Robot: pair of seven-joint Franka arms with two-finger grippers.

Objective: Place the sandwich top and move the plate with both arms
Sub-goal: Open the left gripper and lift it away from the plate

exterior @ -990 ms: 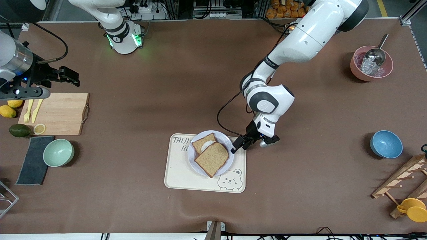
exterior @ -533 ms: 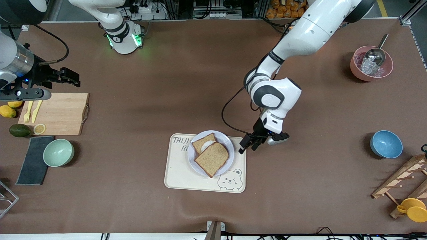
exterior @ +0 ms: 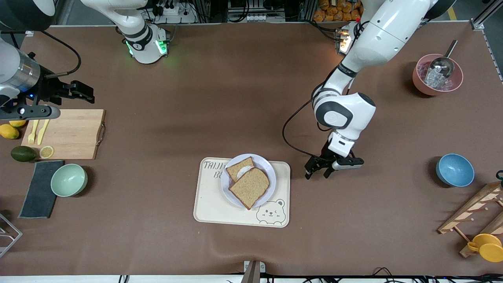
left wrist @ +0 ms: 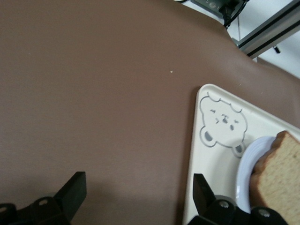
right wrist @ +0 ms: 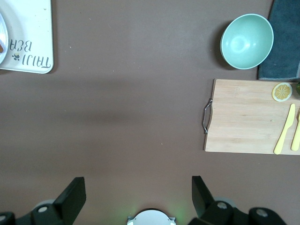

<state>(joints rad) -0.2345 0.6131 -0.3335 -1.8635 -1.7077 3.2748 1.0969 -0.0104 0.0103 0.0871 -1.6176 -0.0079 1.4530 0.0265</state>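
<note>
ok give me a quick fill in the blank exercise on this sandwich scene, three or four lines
1. The sandwich top lies on the ____, partly covering the egg slice.
2. The plate sits on a cream tray with a ____ drawing.
3. The left gripper hangs open over bare ____ beside the tray.
4. The right gripper, open, is near the wooden ____ board.

Missing words: plate; bear; table; cutting

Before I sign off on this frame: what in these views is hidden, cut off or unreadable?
- Front view: the sandwich top covers most of the egg slice; only a bit of white shows.
- Front view: the plate hides part of the tray lettering.
- Left wrist view: the picture's edge crops the plate and bread.
- Front view: the right gripper is near the edge, with much of its arm cut off.
</note>
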